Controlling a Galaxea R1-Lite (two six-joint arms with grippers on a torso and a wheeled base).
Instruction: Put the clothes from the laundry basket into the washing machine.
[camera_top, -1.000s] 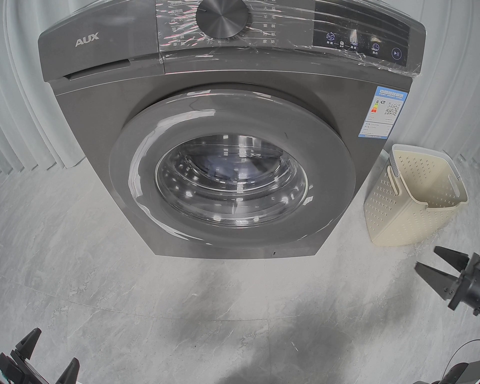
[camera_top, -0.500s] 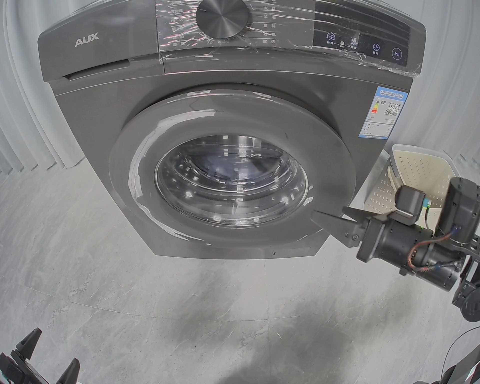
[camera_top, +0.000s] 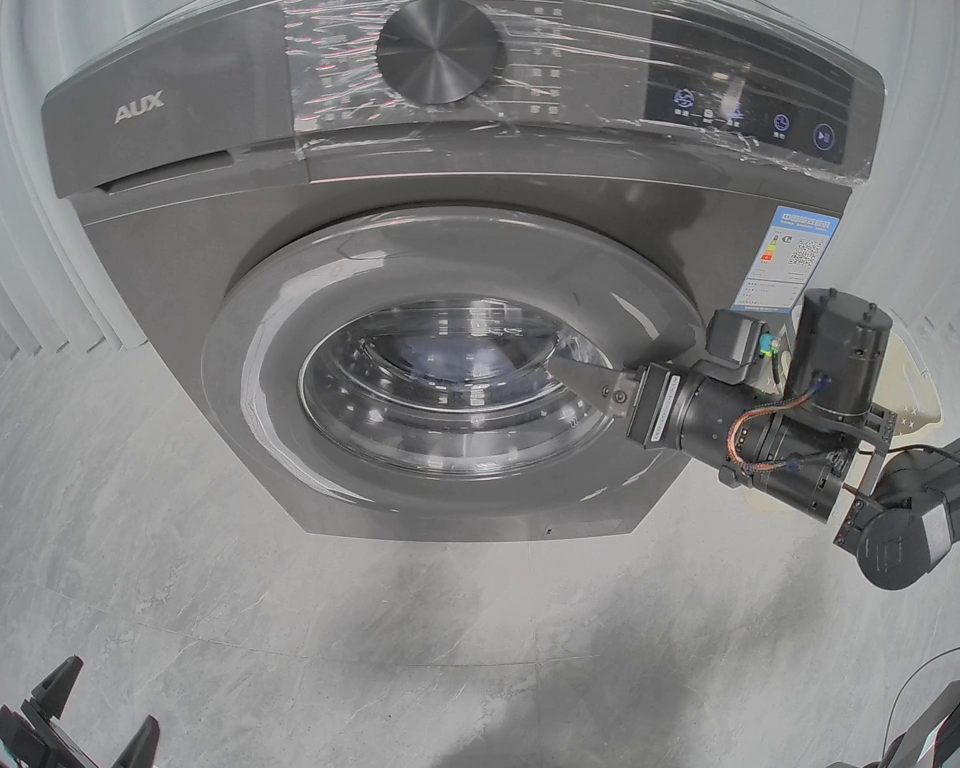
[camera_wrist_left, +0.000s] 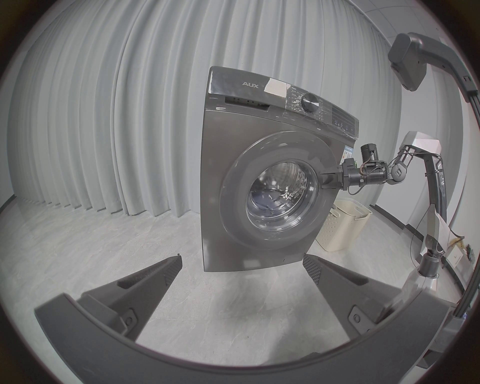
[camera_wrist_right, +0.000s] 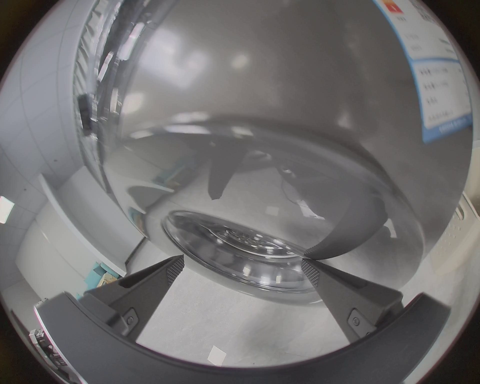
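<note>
Washing machine (camera_top: 180, 230) stands with its round door (camera_top: 280, 330) shut, open floor (camera_top: 400, 620) before it. Laundry basket (camera_wrist_left: 345, 225) sits on the floor just beside the machine's right front corner. Right gripper (camera_top: 580, 378), jaws apart, has swung from near the basket to the door's right rim. Left gripper (camera_top: 100, 715), also apart, stays well above the floor, well apart from the machine.

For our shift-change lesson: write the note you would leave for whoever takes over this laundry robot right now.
Left gripper: open, empty, well above the floor.
Right gripper: open, empty, at the right edge of the shut washing machine door.
Laundry basket: on the floor beside the washing machine, on the robot's right; empty.
Done: clothes in the drum, door shut again.
Left: press door firmly shut, draw right arm back.
</note>
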